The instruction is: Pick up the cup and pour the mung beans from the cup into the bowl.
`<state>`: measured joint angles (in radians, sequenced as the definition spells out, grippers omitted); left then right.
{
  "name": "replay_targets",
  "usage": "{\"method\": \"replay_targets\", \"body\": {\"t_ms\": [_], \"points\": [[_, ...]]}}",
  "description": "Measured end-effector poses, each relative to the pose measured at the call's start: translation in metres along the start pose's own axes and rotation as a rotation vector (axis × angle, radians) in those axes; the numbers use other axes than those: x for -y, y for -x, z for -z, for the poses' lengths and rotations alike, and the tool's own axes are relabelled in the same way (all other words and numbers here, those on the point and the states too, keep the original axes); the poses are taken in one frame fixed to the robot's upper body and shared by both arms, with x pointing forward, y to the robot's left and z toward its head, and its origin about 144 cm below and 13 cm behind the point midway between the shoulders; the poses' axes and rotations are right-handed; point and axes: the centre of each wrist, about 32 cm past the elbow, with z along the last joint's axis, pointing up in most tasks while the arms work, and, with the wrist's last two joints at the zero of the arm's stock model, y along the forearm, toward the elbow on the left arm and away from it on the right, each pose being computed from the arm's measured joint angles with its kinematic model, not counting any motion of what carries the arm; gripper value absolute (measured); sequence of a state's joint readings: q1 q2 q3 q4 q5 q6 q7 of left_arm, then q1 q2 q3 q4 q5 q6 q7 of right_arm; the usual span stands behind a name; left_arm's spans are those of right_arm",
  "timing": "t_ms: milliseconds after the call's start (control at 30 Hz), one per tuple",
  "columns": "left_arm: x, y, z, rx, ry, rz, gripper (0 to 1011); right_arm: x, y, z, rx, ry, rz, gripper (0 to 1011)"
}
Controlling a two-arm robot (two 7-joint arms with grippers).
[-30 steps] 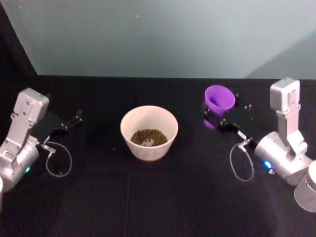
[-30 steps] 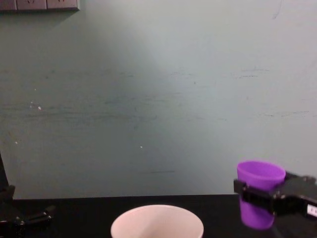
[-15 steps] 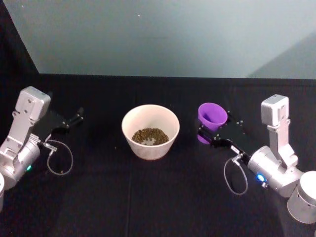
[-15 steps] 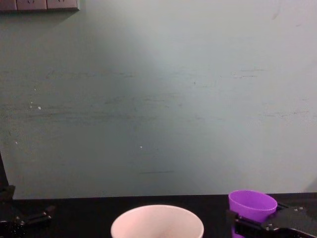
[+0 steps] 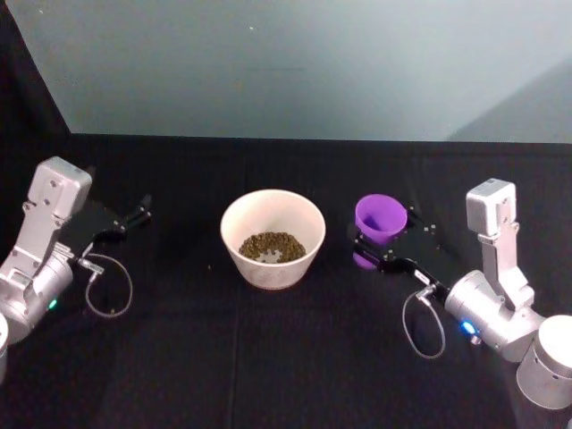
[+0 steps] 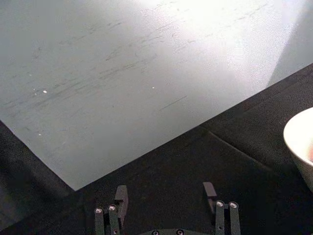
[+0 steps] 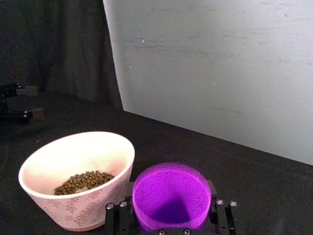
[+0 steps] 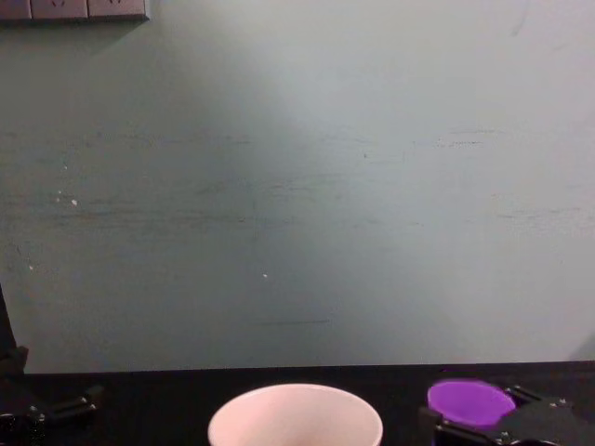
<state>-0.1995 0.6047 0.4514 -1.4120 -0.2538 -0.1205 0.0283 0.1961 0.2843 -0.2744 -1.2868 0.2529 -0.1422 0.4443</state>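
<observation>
Opening my right fingers (image 7: 171,226) around the smooth tapered purple cup (image 7: 170,197), upright beside the round cream bowl (image 7: 78,178) holding beans (image 7: 84,180); left fingers (image 6: 166,196) spread, empty.

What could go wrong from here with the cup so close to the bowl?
The right end effector is releasing the purple cup upright just beside the bowl, which already holds mung beans. If it drifts left, the cup could knock the bowl and spill them. The cup looks empty, so another tilt likely adds nothing. The left end effector is parked, open, well clear.
</observation>
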Motion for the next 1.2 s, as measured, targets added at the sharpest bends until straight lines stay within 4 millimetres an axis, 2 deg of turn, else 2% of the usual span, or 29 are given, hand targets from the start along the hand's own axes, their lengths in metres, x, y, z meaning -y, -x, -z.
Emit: {"method": "replay_targets", "body": {"t_ms": [33, 67, 233, 500, 767, 867, 967, 1000, 1200], "points": [[0.000, 0.000, 0.000, 0.000, 0.000, 0.000, 1000, 0.000, 0.000, 0.000, -0.002, 0.001, 0.002, 822], [0.000, 0.000, 0.000, 0.000, 0.000, 0.000, 1000, 0.000, 0.000, 0.001, -0.004, 0.000, 0.003, 879], [0.000, 0.000, 0.000, 0.000, 0.000, 0.000, 1000, 0.001, 0.000, 0.001, -0.010, -0.001, 0.008, 998], [0.000, 0.000, 0.000, 0.000, 0.000, 0.000, 1000, 0.002, 0.000, -0.008, -0.001, -0.026, 0.008, 1003], [0.000, 0.000, 0.000, 0.000, 0.000, 0.000, 1000, 0.005, 0.002, -0.036, 0.036, -0.106, 0.023, 1003], [0.000, 0.000, 0.000, 0.000, 0.000, 0.000, 1000, 0.008, -0.001, -0.050, 0.062, -0.141, 0.070, 1003], [0.000, 0.000, 0.000, 0.000, 0.000, 0.000, 1000, 0.009, -0.002, -0.054, 0.079, -0.149, 0.108, 1003], [0.000, 0.000, 0.000, 0.000, 0.000, 0.000, 1000, 0.011, -0.005, -0.059, 0.096, -0.156, 0.180, 1003], [0.000, 0.000, 0.000, 0.000, 0.000, 0.000, 1000, 0.016, -0.015, -0.065, 0.139, -0.138, 0.303, 1003]]}}
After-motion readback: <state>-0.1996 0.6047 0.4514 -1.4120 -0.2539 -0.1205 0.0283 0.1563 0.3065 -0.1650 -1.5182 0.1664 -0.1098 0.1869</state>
